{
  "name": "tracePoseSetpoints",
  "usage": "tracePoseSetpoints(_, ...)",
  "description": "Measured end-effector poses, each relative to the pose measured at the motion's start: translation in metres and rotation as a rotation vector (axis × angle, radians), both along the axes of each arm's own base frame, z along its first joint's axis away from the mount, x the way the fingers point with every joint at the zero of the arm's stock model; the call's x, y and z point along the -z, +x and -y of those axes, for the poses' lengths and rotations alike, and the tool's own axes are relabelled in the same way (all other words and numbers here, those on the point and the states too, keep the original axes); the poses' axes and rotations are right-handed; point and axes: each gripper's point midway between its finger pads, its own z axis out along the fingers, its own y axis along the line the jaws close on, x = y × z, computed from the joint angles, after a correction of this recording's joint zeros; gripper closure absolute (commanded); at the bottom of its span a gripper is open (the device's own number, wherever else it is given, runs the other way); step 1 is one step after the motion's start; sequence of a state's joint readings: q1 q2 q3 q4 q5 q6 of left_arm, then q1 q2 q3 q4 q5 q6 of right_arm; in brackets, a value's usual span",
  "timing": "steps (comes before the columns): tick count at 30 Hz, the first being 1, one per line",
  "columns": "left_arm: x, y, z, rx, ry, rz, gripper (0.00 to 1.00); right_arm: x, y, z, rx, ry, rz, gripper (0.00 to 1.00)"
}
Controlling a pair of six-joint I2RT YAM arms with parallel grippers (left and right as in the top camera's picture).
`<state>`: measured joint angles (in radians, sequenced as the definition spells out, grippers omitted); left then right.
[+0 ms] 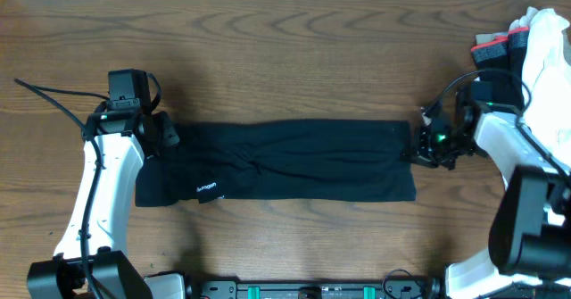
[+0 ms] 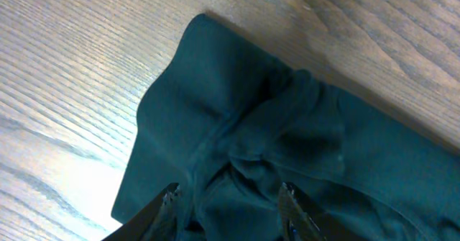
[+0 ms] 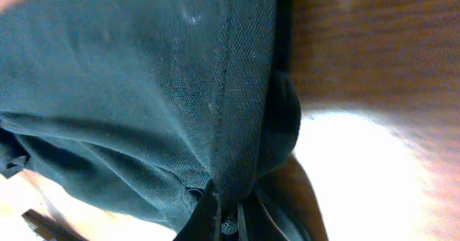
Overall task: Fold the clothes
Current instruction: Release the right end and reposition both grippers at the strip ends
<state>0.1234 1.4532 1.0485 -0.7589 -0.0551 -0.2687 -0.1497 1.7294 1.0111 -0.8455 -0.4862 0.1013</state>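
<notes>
The clothes, a black T-shirt [image 1: 303, 161], lie on the wooden table as a long flat strip, with a small white logo [image 1: 207, 189] near the front left. My left gripper [image 1: 165, 134] hovers over the strip's left end. In the left wrist view its jaws [image 2: 228, 198] stand apart above rumpled fabric [image 2: 287, 111], with nothing pinched. My right gripper [image 1: 419, 145] is at the strip's right end. In the right wrist view it [image 3: 228, 206] is shut on a bunched fold of the shirt's edge [image 3: 129, 75].
A white cloth [image 1: 544, 40] and a black garment with a grey-and-red band [image 1: 495, 47] are piled at the back right corner, close behind the right arm. Bare wooden table [image 1: 285, 58] surrounds the shirt.
</notes>
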Motion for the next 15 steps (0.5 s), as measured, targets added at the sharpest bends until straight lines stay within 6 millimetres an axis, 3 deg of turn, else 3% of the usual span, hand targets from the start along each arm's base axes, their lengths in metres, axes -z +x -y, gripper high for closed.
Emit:
tracePoseSetpoints(4, 0.000, 0.000, 0.000, 0.000, 0.000, 0.000, 0.55, -0.010, 0.000, 0.012, 0.003, -0.072, 0.023, 0.83)
tracePoseSetpoints(8, 0.001, -0.003, 0.000, 0.000, -0.001, -0.011, 0.55, -0.004, -0.002, 0.026, 0.022, -0.160, 0.004, 0.64)
tracePoseSetpoints(15, 0.003, -0.009, 0.001, 0.000, -0.005, -0.037, 0.55, -0.003, 0.008, 0.050, 0.112, -0.195, 0.027, 0.43)
